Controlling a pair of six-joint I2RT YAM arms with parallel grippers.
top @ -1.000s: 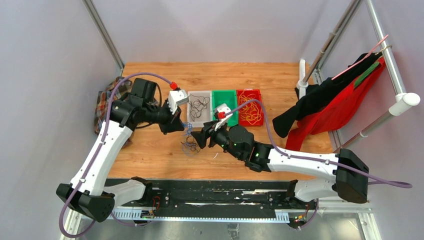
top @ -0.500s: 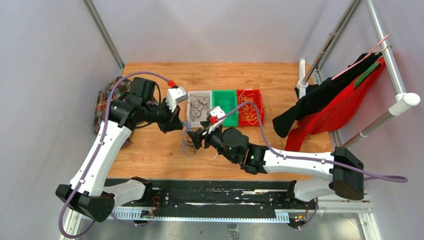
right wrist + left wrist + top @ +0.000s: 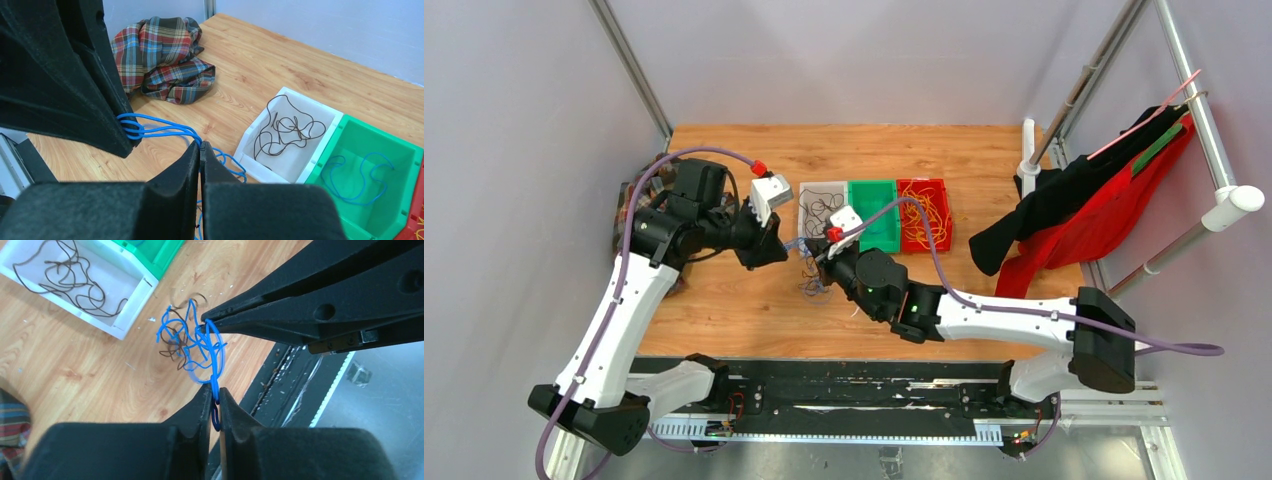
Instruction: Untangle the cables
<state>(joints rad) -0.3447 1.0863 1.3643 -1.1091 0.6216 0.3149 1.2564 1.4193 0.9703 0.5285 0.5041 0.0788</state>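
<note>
Left wrist view: my left gripper (image 3: pixel 214 394) and right gripper (image 3: pixel 206 324) each pinch a blue strand (image 3: pixel 216 360), holding the tangled cables (image 3: pixel 184 342) between them over the counter (image 3: pixel 75 365), ready to pull apart.

My top camera looks steeply down on the whole table (image 3: pixel 724 300) from behind the bases. The two wrist cameras sit close, facing each other across the blue cables (image 3: pixel 192 342); both also catch the white bin (image 3: pixel 135 300).

Right of right end effector (image 3: pixel 200 146), red bin (image 3: pixel 413 226) cropped by frame edge. In grip of left end effector (image 3: pixel 214 391), blue cable (image 3: pixel 215 377) vanishes.
</note>
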